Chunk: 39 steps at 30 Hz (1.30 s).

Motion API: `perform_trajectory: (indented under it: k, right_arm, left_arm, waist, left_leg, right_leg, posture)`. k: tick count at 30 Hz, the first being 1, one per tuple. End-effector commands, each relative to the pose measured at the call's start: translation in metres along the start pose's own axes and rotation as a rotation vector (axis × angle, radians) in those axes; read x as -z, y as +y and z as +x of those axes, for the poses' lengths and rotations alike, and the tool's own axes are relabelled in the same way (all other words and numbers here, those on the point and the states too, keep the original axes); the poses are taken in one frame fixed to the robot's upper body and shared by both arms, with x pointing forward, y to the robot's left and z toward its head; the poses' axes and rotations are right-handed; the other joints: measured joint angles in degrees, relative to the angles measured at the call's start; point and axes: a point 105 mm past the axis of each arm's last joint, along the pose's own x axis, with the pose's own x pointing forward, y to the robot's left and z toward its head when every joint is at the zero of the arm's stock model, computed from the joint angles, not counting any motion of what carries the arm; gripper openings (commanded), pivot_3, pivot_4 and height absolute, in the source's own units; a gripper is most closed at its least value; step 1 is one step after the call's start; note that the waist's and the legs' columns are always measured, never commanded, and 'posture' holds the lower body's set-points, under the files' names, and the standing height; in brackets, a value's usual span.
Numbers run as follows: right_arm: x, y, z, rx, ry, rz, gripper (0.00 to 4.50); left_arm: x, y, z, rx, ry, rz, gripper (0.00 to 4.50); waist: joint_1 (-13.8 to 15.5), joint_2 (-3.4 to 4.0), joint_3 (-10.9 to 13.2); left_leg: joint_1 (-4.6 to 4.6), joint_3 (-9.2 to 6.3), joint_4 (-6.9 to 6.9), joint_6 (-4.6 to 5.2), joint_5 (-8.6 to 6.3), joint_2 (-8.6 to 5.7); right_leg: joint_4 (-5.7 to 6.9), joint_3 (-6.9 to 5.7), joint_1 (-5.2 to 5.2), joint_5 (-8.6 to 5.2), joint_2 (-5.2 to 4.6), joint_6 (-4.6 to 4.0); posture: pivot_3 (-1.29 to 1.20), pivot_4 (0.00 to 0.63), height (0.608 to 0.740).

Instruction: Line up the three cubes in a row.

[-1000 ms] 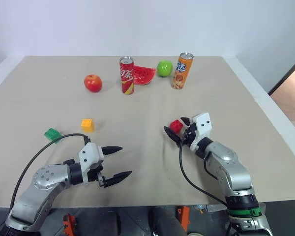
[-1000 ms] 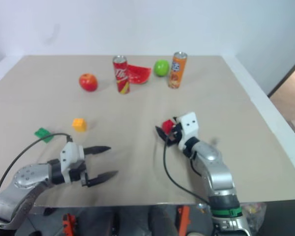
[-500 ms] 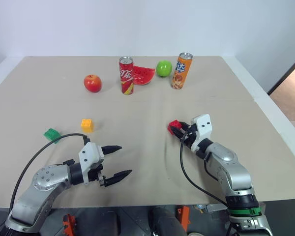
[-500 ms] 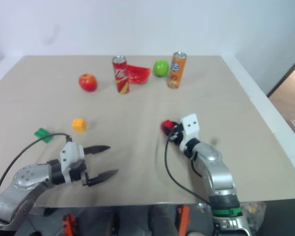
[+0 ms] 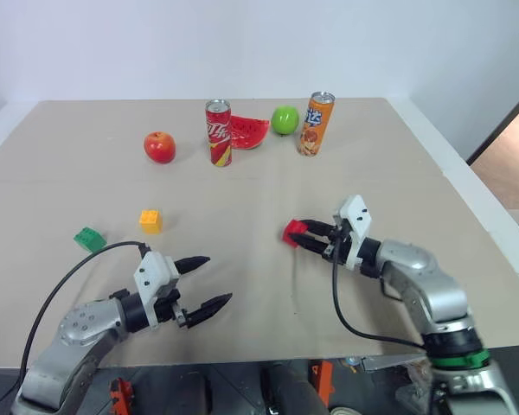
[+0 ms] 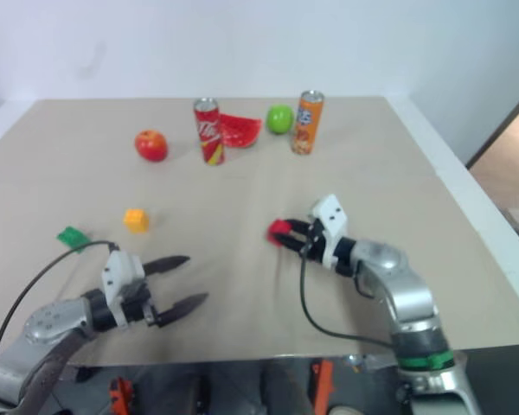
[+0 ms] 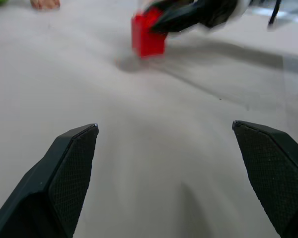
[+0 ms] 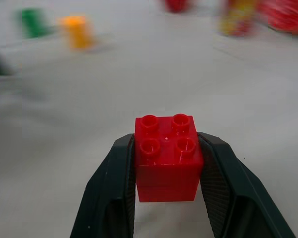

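My right gripper (image 5: 301, 235) is shut on the red cube (image 5: 292, 231), holding it just above the table right of centre; the wrist view shows the studded red cube (image 8: 168, 157) clamped between both fingers. The yellow-orange cube (image 5: 150, 221) rests on the table at the left. Further left and a little nearer lies the green cube (image 5: 90, 239). Near the front edge, my left gripper (image 5: 206, 281) stands open with nothing between its fingers, pointing right toward the red cube (image 7: 147, 34).
Along the back of the table (image 5: 242, 190) stand a red apple (image 5: 159, 147), a red can (image 5: 218, 133), a watermelon slice (image 5: 251, 132), a green apple (image 5: 285, 120) and an orange can (image 5: 315, 124). A black cable (image 5: 69, 277) loops by the left arm.
My right gripper closed on the red cube, turned to point left, and carried it a little left and toward me. The left gripper has stayed in place, open.
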Motion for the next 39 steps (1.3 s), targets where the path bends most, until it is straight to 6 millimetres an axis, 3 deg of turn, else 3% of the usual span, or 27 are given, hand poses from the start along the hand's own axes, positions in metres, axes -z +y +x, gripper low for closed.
perform_trajectory:
  k: [1,4,10,23,25,31,35,39]
  right_arm:
    - [-0.007,0.021,0.007,-0.223,0.000,-0.083,1.21]
    - [-0.001,0.023,0.014,-0.323,0.033,-0.158,1.21]
    - [-0.003,0.006,0.032,-0.359,0.014,-0.205,1.21]
    - [0.012,0.011,0.037,-0.445,0.027,-0.237,1.21]
    - [0.011,0.010,0.037,-0.442,0.018,-0.228,2.26]
    - [0.005,0.009,0.035,-0.433,-0.019,-0.222,4.31]
    - [-0.011,0.008,0.033,-0.398,-0.086,-0.200,4.49]
    - [-0.039,0.008,0.026,-0.363,-0.173,-0.165,4.49]
  left_arm:
    - [-0.008,-0.003,-0.001,0.014,-0.019,0.044,4.50]
    - [-0.008,-0.003,-0.001,0.015,-0.018,0.042,4.50]
    - [-0.008,-0.005,-0.004,0.005,-0.016,0.033,4.50]
    - [-0.009,-0.007,-0.005,-0.025,-0.019,0.034,4.50]
    - [-0.010,-0.006,-0.005,-0.028,-0.020,0.035,4.50]
    - [-0.009,0.000,-0.007,-0.065,-0.020,0.032,4.50]
    - [-0.010,0.006,-0.011,-0.134,-0.032,0.035,4.50]
    - [-0.019,0.031,-0.032,-0.389,-0.101,0.029,4.50]
  waist:
    - [0.09,0.00,0.00]
    - [0.15,0.00,0.00]
    - [0.07,0.00,0.00]
    - [0.15,0.00,0.01]
    - [0.15,0.01,0.01]
    - [0.15,0.01,0.01]
    - [0.15,0.01,0.01]
    - [0.12,0.01,0.01]
  left_leg:
    - [0.00,-0.05,0.00,0.00,0.00,0.02]
    - [-0.02,-0.08,0.01,0.01,0.01,0.01]
    - [-0.02,0.10,0.06,0.01,0.00,-0.03]
    - [-0.02,0.04,0.03,0.00,0.00,-0.02]
    - [-0.02,0.03,0.03,0.01,0.00,-0.01]
    - [-0.02,0.04,0.03,0.00,0.00,-0.01]
    - [-0.02,0.03,0.03,0.00,0.00,-0.01]
    - [-0.03,-0.06,0.02,0.00,0.00,0.03]
  right_leg:
    - [0.00,-0.05,0.01,-0.01,0.02,-0.02]
    - [0.00,-0.09,0.02,-0.01,0.02,-0.03]
    - [0.00,0.05,-0.01,0.06,-0.05,0.03]
    - [0.00,0.01,0.00,0.04,-0.06,-0.02]
    - [0.01,0.01,0.00,0.04,-0.04,-0.02]
    - [0.01,0.02,0.00,0.04,-0.04,-0.02]
    - [0.01,0.02,0.00,0.04,-0.05,-0.02]
    - [0.01,0.03,-0.02,0.04,-0.05,-0.02]
  posture:
    - [0.00,0.150,0.740]
    - [0.00,0.150,0.740]
    - [0.00,0.150,0.740]
    - [0.00,0.150,0.740]
    - [0.00,0.150,0.740]
    - [0.00,0.150,0.740]
    - [0.00,0.150,0.740]
    - [0.00,0.150,0.740]
